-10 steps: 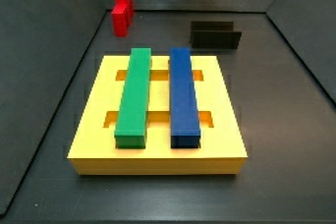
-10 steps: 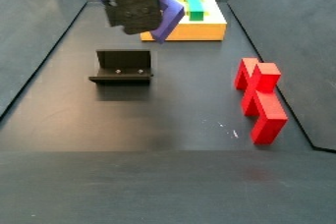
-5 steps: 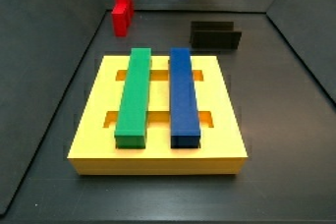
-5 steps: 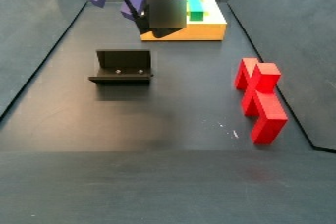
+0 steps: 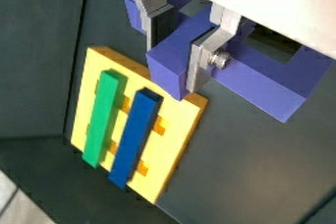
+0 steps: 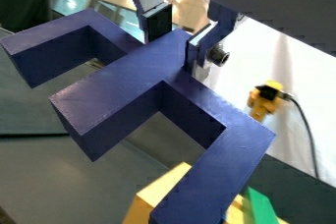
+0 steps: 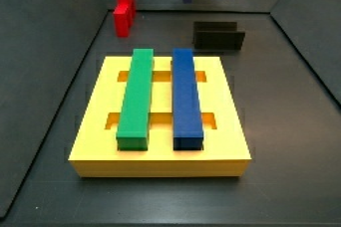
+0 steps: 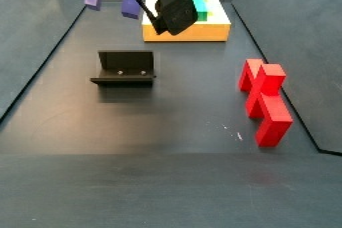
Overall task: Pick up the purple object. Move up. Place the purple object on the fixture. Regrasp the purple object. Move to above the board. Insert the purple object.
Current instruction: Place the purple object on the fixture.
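1. one gripper (image 6: 180, 39) is clamped on the raised middle tab of the purple object (image 6: 144, 90), carried high in the air with its two legs spread to either side of the fingers.
2. below it, in a wrist view, the board (image 5: 174, 135) lies off to one side, not squarely underneath.
3. the green bar (image 5: 100, 116) and blue bar (image 5: 134, 135) set the board's long axis; the fixture (image 8: 124, 69) stands empty, well apart.
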You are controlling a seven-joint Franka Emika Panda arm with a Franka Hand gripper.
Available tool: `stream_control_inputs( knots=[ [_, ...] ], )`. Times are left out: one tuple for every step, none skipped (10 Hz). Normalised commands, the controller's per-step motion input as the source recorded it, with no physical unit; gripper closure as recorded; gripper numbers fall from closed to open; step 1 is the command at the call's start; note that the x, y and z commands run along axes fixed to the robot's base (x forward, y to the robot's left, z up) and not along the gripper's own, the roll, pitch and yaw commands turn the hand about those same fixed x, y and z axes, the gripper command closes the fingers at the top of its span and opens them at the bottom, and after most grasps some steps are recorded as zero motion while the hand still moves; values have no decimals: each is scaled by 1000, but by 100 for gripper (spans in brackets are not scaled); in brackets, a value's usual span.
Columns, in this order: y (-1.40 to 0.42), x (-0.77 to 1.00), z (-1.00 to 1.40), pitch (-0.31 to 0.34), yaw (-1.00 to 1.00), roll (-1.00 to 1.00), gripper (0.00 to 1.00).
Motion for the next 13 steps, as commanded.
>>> stream_control_inputs(
  knots=[
    [0, 403, -151, 169, 514, -329, 100],
    [0, 371, -171, 160, 540, -346, 100],
    [40, 383, -166, 131, 486, -340, 100],
    [474, 300, -263, 26, 289, -369, 100],
    [551, 94, -274, 0, 0, -320, 100],
    [577, 0, -234, 106, -43, -120, 100],
    [411, 46, -309, 134, -83, 0, 100],
    [160, 117, -554, 149, -260, 103, 100],
    [71, 217, -694, 174, -426, 37, 100],
    [120, 203, -646, 211, -489, 23, 100],
    [109, 166, -543, 206, -463, 77, 100],
    [43, 174, -503, 234, -434, 180, 100],
    [20, 129, -434, 263, -403, 209, 100]
  ],
)
